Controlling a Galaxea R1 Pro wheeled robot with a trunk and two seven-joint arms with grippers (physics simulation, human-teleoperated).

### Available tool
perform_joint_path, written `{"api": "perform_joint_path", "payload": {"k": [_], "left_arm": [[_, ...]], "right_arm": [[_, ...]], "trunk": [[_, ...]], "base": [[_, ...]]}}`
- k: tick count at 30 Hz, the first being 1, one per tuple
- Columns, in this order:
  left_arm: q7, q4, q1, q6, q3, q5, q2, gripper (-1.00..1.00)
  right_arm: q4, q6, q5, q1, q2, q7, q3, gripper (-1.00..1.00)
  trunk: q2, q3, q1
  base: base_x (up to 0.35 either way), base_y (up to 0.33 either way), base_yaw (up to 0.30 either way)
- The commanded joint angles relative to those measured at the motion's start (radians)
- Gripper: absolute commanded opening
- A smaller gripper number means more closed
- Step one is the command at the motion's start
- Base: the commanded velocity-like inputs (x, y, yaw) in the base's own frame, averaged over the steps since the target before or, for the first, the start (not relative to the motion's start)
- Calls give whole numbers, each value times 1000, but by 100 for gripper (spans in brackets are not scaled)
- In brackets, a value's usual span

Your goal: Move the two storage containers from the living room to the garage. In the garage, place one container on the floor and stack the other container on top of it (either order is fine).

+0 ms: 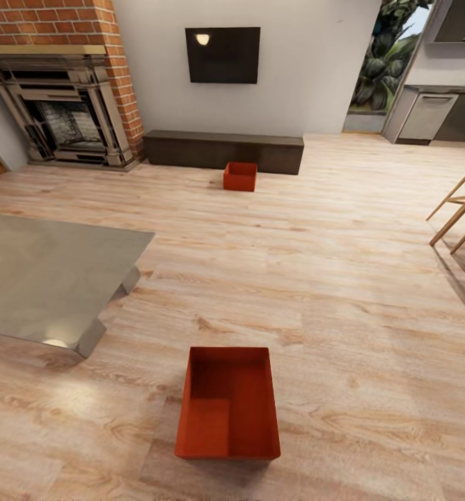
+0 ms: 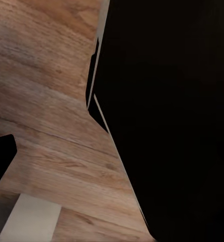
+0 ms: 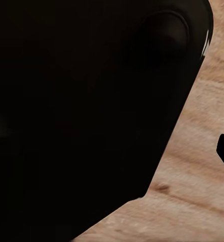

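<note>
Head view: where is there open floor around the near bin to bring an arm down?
Bare planks lie right of the near bin, toward the chair legs, and ahead of it up to the far bin by the bench. Its left is tighter: the low grey table sits there.

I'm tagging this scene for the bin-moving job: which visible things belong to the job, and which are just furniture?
Belongs to the job:
- near storage container, on the wood floor
- far storage container, on the floor in front of the bench

Just there:
- long dark bench
- brick fireplace
- wall TV
- grey low table
- wooden chair
</note>
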Motion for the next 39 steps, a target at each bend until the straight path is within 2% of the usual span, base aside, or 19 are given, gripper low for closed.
{"api": "perform_joint_path", "payload": {"k": [1,39], "left_arm": [[0,-1,0,-2,0,4,1,100],[0,0,0,-2,-4,4,-2,100]], "right_arm": [[3,-5,3,-1,1,-5,4,100],[3,-5,2,-1,2,-5,4,100]], "trunk": [[0,-2,0],[0,-63,0]], "base": [[0,0,0],[0,0,0]]}}
